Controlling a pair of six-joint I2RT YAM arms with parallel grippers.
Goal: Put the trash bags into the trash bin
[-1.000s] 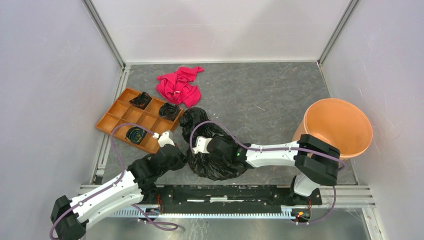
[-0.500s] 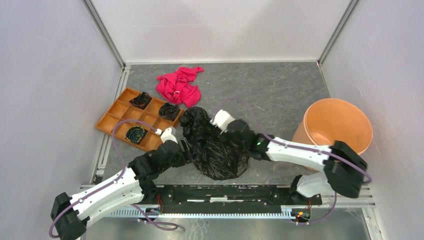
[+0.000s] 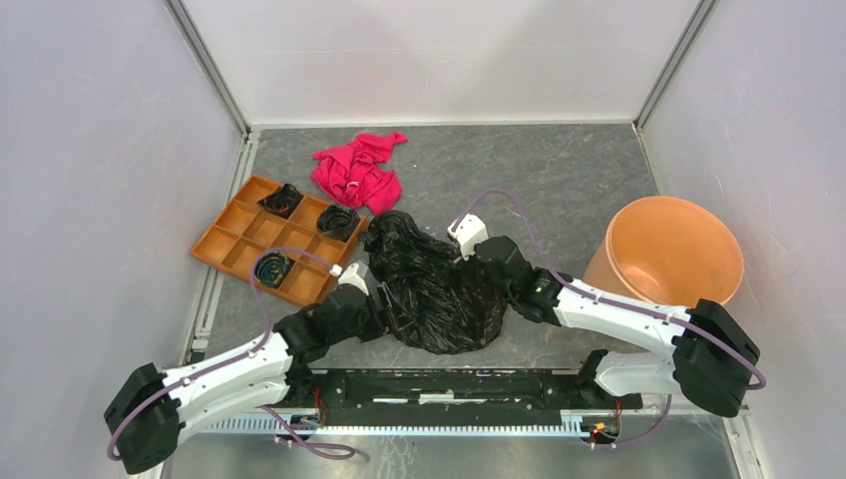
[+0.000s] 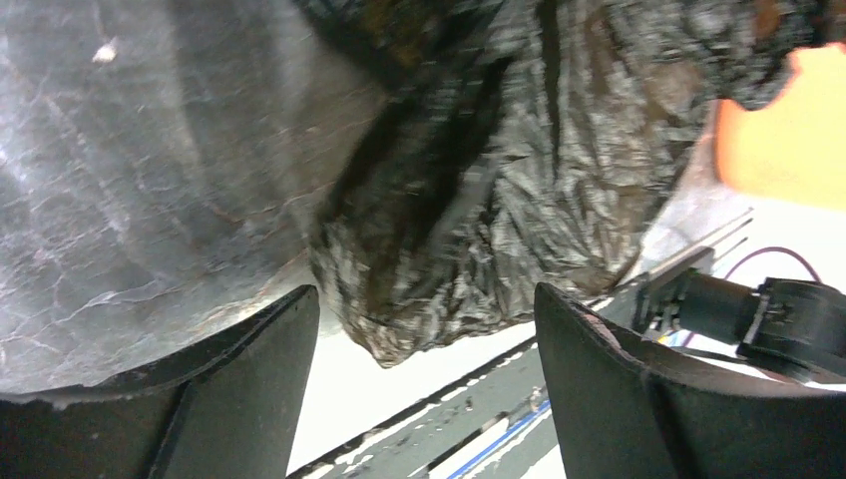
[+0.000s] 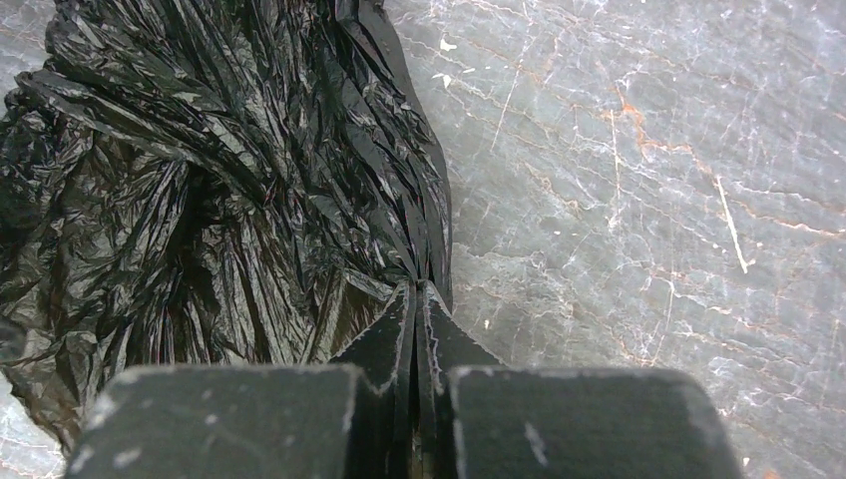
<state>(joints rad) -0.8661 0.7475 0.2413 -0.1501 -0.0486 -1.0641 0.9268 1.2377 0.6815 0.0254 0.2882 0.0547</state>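
Top external view looks steeply down from above the near edge of the surface (image 3: 559, 190). Both wrist views sit close and low; all share the trash bag (image 3: 439, 299).

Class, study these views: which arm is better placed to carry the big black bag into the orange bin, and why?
Right. The right gripper is shut on a fold of the trash bag, and the trash bin stands nearer that arm. The left gripper is open, gripping nothing.
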